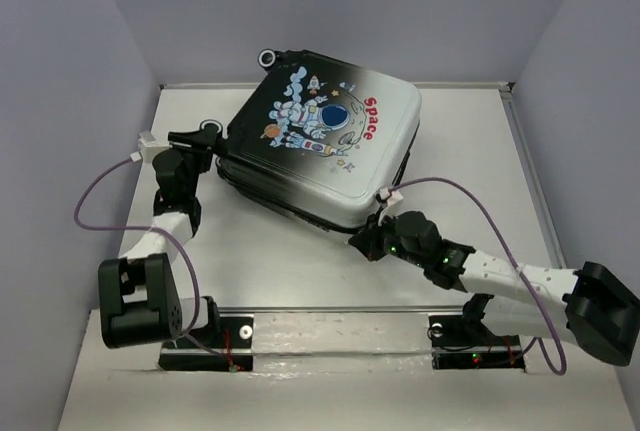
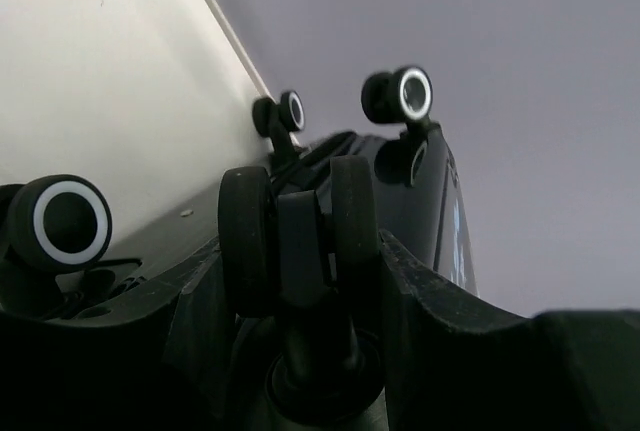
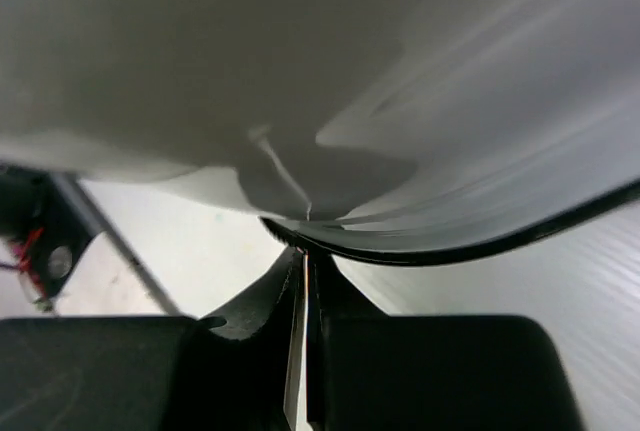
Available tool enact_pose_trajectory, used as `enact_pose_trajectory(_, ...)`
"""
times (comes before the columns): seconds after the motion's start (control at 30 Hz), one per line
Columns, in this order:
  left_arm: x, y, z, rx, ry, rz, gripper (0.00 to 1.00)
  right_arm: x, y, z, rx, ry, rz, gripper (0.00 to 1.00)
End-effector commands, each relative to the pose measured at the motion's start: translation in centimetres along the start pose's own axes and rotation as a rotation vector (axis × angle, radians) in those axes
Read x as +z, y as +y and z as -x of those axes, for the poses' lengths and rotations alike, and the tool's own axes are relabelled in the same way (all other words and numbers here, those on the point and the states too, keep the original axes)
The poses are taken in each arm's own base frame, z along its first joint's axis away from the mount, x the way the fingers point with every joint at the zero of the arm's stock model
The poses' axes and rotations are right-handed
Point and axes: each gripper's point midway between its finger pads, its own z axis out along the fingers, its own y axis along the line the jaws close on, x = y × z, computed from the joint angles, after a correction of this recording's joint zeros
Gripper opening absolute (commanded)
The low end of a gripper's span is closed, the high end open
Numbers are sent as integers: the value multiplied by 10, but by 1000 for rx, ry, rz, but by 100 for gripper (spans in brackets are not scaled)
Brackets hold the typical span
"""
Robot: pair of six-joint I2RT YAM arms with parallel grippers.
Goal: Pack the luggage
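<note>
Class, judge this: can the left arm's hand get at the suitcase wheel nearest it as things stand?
Probably yes: the left hand is at the luggage corner, and that wheel sits right in front of it with nothing between.

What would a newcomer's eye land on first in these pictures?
The luggage comes first: a white-to-black suitcase with a cartoon astronaut and red Space print, lying print-up at the far middle of the table. Next come the left gripper at its wheeled end and the right gripper, shut at its near white corner. The left wrist view shows a black wheel close up.
</note>
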Motion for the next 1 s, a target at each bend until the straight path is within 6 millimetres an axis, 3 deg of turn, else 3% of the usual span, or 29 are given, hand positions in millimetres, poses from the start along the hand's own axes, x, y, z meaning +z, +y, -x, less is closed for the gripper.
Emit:
enact_pose_trajectory(0.0, -56, 18, -72, 166, 242, -54, 6, -23, -14, 123, -16, -317, -63, 7)
enact_pose_trajectory(0.03, -67, 3, -73, 186, 230, -102, 6, -27, -22, 119, -25, -302, -93, 7)
enact_pose_trajectory(0.13, -93, 2, -110, 248, 283, -104, 6, -29, -20, 98, -2, -237, -63, 7)
enact_pose_trajectory(0.17, -102, -9, -115, 252, 282, -142, 6, -26, -17, 90, 24, -218, -34, 7)
enact_pose_trajectory(0.2, -108, -3, -120, 256, 286, -128, 6, -21, -10, 76, 44, -180, 14, 7)
enact_pose_trajectory(0.23, -118, -11, -132, 249, 312, -163, 6, -11, -2, 48, 73, -123, 44, 7)
enact_pose_trajectory(0.3, -127, -6, -142, 240, 328, -160, 6, -1, -1, 31, 83, -115, 1, 7)
enact_pose_trajectory(0.33, -130, -8, -146, 237, 336, -169, 6, 5, 10, 31, 93, -129, 28, 7)
enact_pose_trajectory(0.37, -137, -12, -155, 239, 365, -188, 6, 14, 29, 12, 76, -79, 59, 7)
enact_pose_trajectory(0.43, -140, -18, -158, 226, 376, -203, 6, 27, 48, 7, 25, -79, 50, 7)
enact_pose_trajectory(0.47, -140, -23, -158, 225, 375, -216, 6, 39, 77, -5, -21, -40, 80, 7)
enact_pose_trajectory(0.57, -137, -26, -151, 245, 336, -207, 6, 56, 83, -14, -98, -7, 5, 7)
enact_pose_trajectory(0.6, -136, -30, -148, 250, 327, -211, 6, 54, 82, -15, -90, -5, 7, 7)
enact_pose_trajectory(0.67, -135, -27, -144, 270, 313, -188, 6, 44, 76, -12, -76, -24, -3, 7)
enact_pose_trajectory(0.7, -132, -30, -136, 283, 284, -187, 6, 30, 64, -11, -72, -25, -40, 7)
enact_pose_trajectory(0.73, -131, -32, -133, 289, 274, -185, 6, 23, 63, -2, -48, -61, -46, 7)
enact_pose_trajectory(0.8, -130, -42, -125, 287, 254, -204, 6, 4, 40, -8, -46, -47, -120, 8)
enact_pose_trajectory(0.83, -129, -46, -122, 288, 243, -211, 6, -12, 17, -5, -7, -62, -176, 10)
enact_pose_trajectory(0.9, -128, -56, -117, 289, 229, -225, 6, -26, -8, 0, 48, -84, -220, 12)
enact_pose_trajectory(0.93, -128, -58, -117, 290, 230, -229, 6, -32, -16, -2, 92, -77, -215, 17)
enact_pose_trajectory(0.97, -126, -59, -118, 292, 236, -227, 6, -46, -43, 4, 140, -105, -273, 25)
